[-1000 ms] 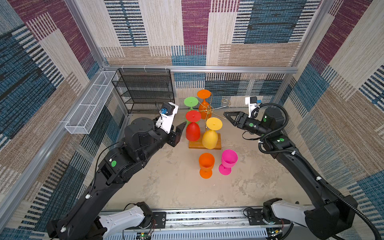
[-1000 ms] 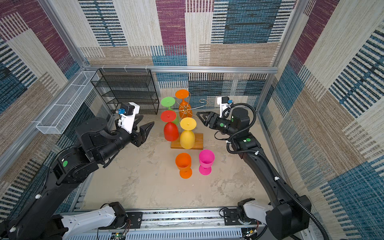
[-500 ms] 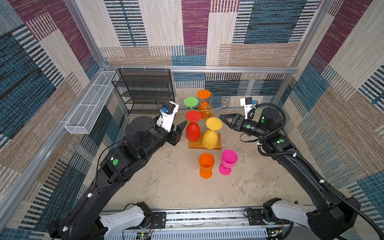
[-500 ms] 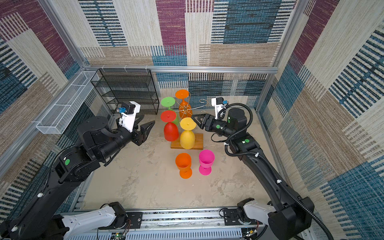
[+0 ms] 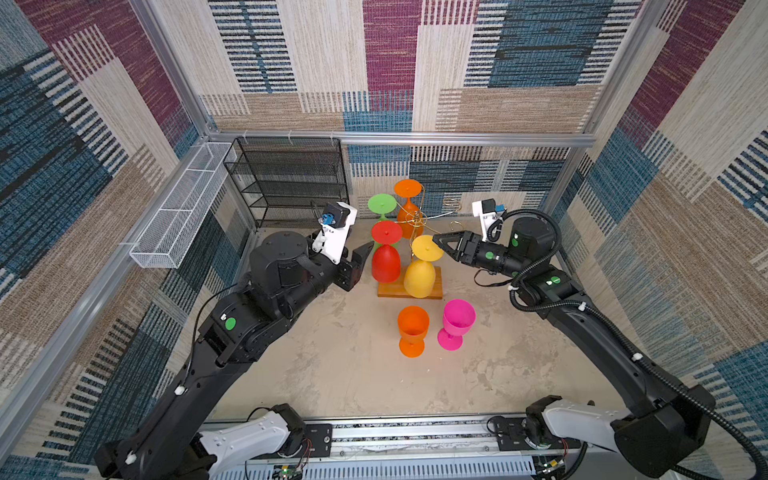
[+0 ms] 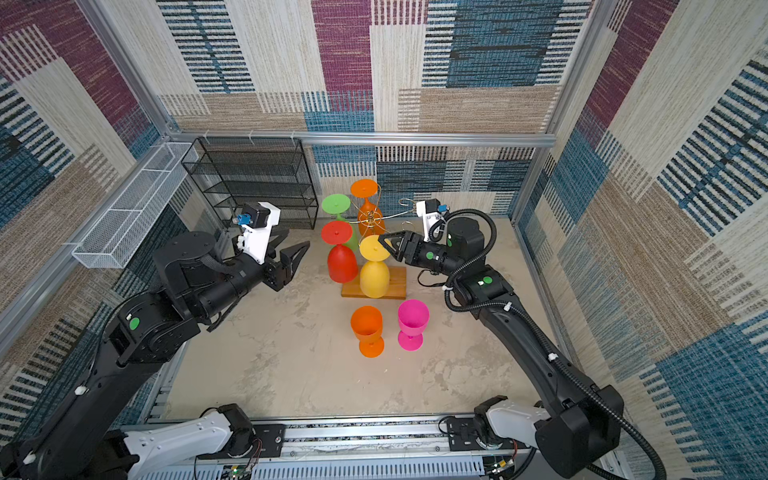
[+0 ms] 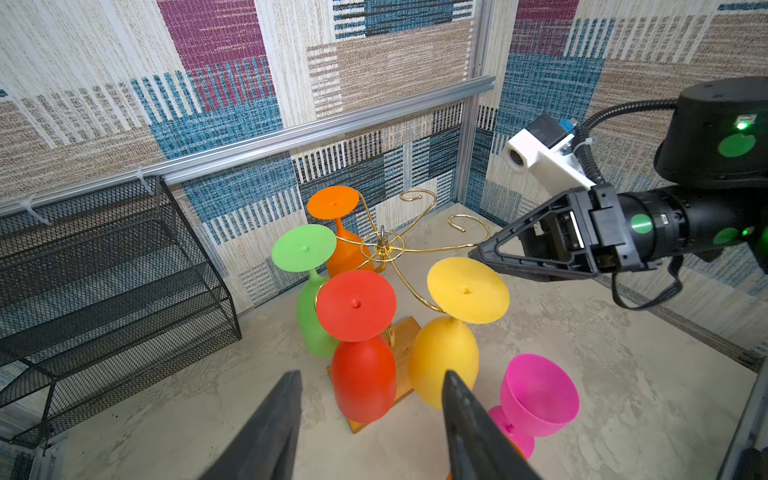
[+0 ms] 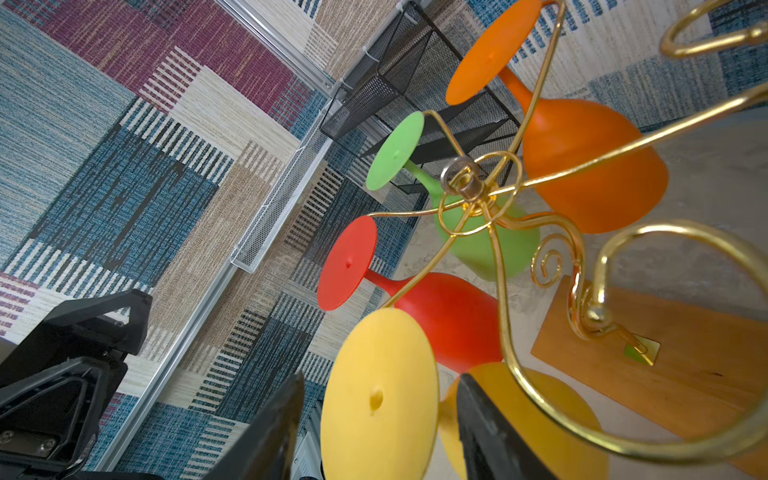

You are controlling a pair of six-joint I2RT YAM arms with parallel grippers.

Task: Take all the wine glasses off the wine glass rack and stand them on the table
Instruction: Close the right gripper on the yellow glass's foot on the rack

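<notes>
Carpet-patch walls, grey table (image 5: 332,374). In both top views the yellow glass (image 5: 419,276) hangs inverted on the rack (image 5: 388,289), right tool (image 5: 438,241) at its foot. Left wrist view: left tool (image 7: 372,374) parted, empty. Right wrist view: jaws spread, unclamped. Approach, I'd say; next, grip the stem, slide it off.

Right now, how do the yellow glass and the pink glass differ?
The yellow glass hangs upside down on the wine glass rack; the pink glass stands upright on the table. The open right gripper is at the yellow glass's foot; none is near the pink glass. Same goblet shape.
</notes>
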